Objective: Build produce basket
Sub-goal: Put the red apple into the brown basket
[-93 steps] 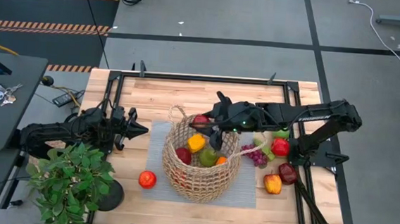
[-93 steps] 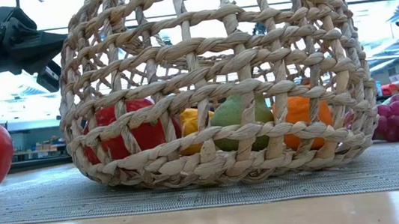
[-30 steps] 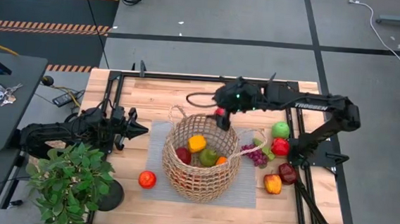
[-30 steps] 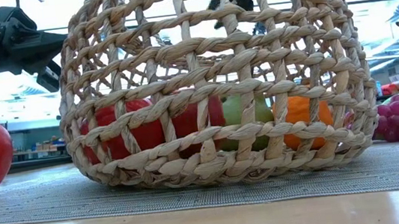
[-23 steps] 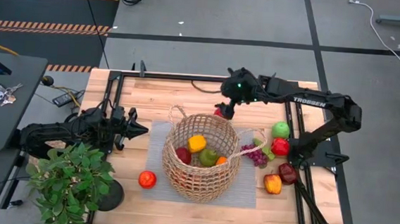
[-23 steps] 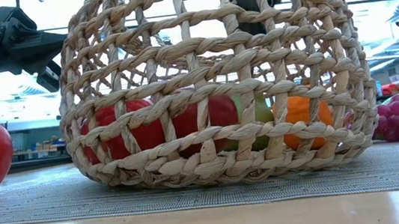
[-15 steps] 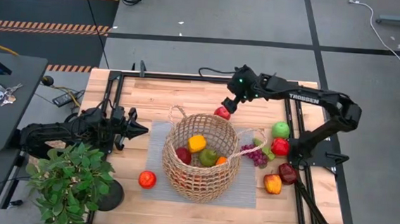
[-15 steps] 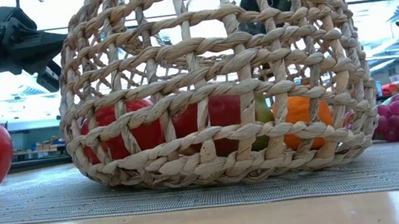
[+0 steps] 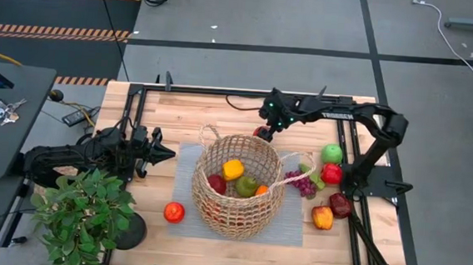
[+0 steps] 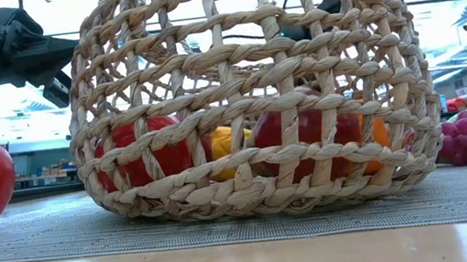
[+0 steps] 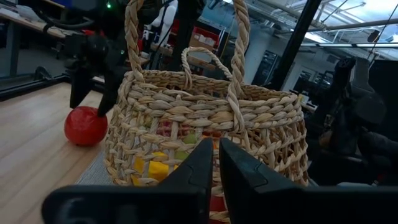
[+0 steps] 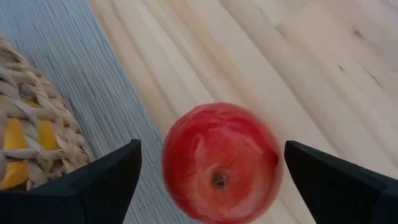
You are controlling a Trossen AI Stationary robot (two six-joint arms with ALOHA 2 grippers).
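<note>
The wicker basket [image 9: 237, 187] stands on a grey mat [image 9: 186, 164] and holds a yellow pepper [image 9: 232, 170] with red, green and orange produce. A red apple [image 12: 217, 165] lies on the wood just beyond the basket's far side [image 9: 260, 134]. My right gripper [image 12: 211, 152] hangs over it, pointing steeply down. It is open, with a finger on either side of the apple and a gap at each. My left gripper [image 9: 171, 154] waits shut and level, left of the basket [image 11: 205, 130]. In the low view two red fruits show through the weave.
Right of the basket lie purple grapes [image 9: 304, 185], a green apple [image 9: 332, 153], a red apple [image 9: 331, 173], a dark red fruit [image 9: 340, 205] and an orange-red pepper [image 9: 322, 217]. Another red apple [image 9: 173, 212] lies at the near left, beside a potted plant [image 9: 80, 213].
My right gripper has come down toward the red apple beyond the basket's far side and rolled at the wrist; its fingers now stand on either side of the apple. In the low view a second red fruit now shows through the weave, right of the first.
</note>
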